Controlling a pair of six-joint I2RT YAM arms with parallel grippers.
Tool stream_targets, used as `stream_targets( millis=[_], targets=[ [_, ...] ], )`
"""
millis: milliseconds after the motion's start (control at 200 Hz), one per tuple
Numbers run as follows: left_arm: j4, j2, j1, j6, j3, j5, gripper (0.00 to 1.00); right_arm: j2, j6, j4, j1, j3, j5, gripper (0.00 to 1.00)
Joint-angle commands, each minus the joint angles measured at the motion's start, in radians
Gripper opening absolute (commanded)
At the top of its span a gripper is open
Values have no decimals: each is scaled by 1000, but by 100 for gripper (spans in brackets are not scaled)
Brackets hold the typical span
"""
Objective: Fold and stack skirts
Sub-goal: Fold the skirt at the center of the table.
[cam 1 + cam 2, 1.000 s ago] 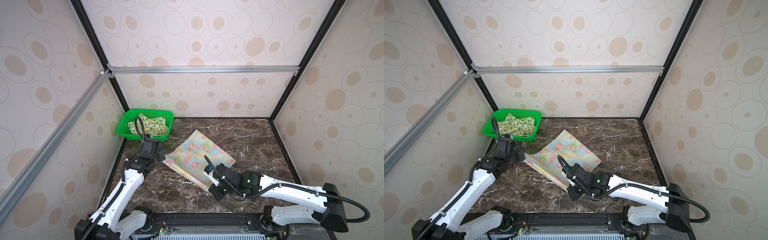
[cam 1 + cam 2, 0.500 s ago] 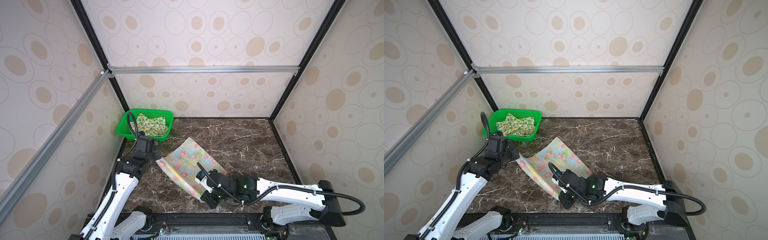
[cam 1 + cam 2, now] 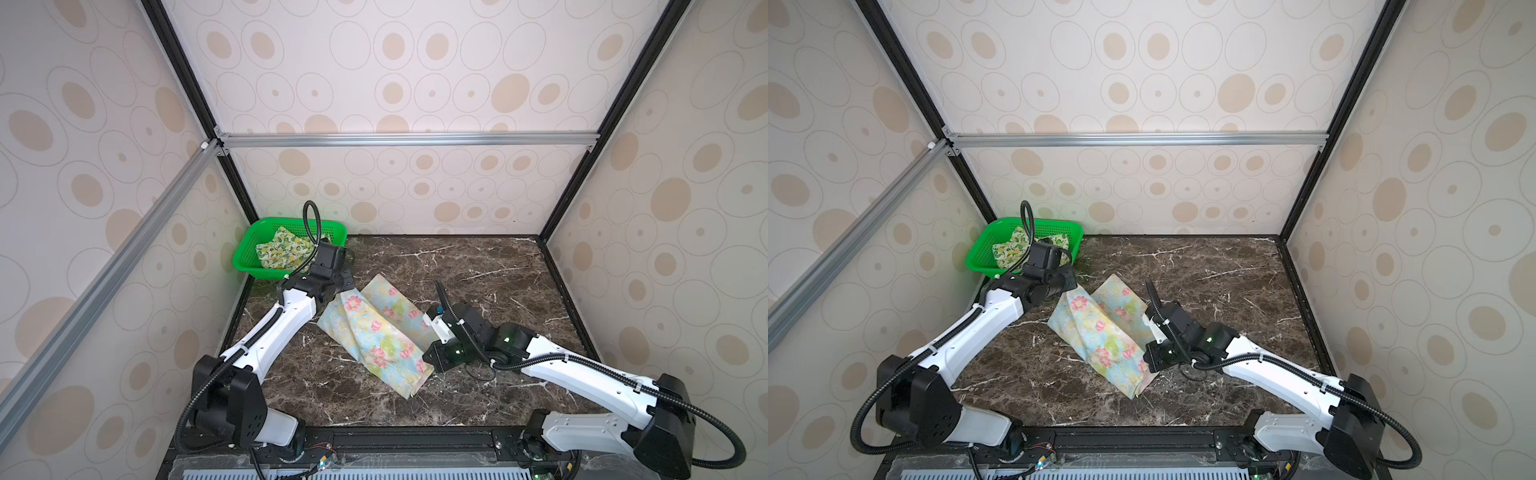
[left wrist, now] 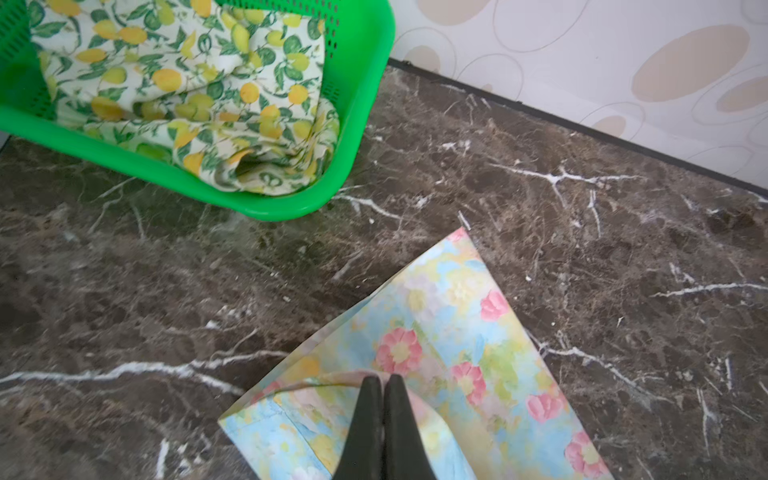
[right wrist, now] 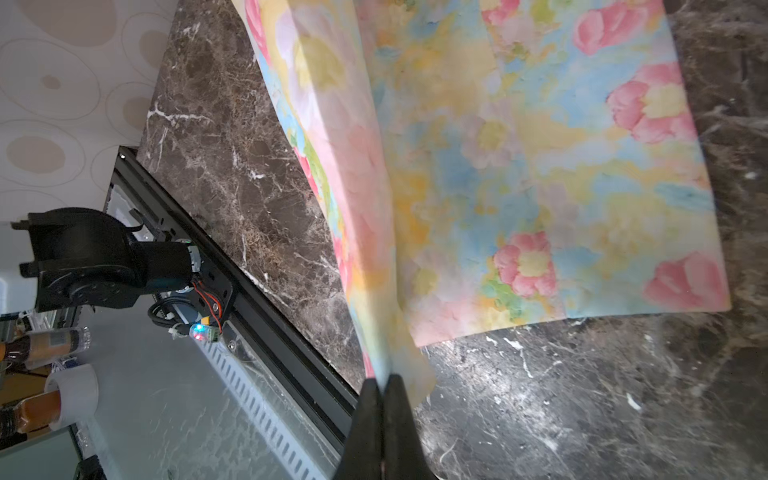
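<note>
Fingers [image 4: 368,419] of the left gripper [image 4: 383,380] are shown pressed together on a raised edge of the floral skirt [image 3: 376,332]. Those of the right gripper [image 5: 384,378] are likewise pinched shut on a corner of it nearer the robot's base, while the garment lies half doubled on the marble table [image 3: 490,266] between the arms. The fold is judged best completed if both held points are carried across level and in step, laid edge on edge, and released only once the thin cloth is flat. The lemon-print skirt [image 3: 280,251] lies crumpled in the green basket [image 3: 249,269] at the far left corner.
</note>
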Motion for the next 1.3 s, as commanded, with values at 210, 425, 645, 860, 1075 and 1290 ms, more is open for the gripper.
stream_targets(
  millis=[210, 425, 645, 860, 1075, 1290],
  targets=[
    [125, 156, -47, -6, 157, -10, 0, 4, 17, -79, -91, -18, 36, 0],
    [158, 250, -56, -6, 202, -12, 0, 35, 14, -75, -147, -42, 31, 0],
    [181, 346, -68, -7, 247, -2, 0, 94, 7, -52, -178, -58, 20, 0],
    [187, 427, -77, -7, 288, -10, 0, 136, -1, -31, -198, -62, 41, 0],
    [189, 487, -80, -4, 327, -7, 0, 175, -18, -28, -210, -56, 69, 0],
    [194, 542, -81, -4, 356, 7, 0, 219, -27, -23, -221, -50, 81, 0]
  ],
)
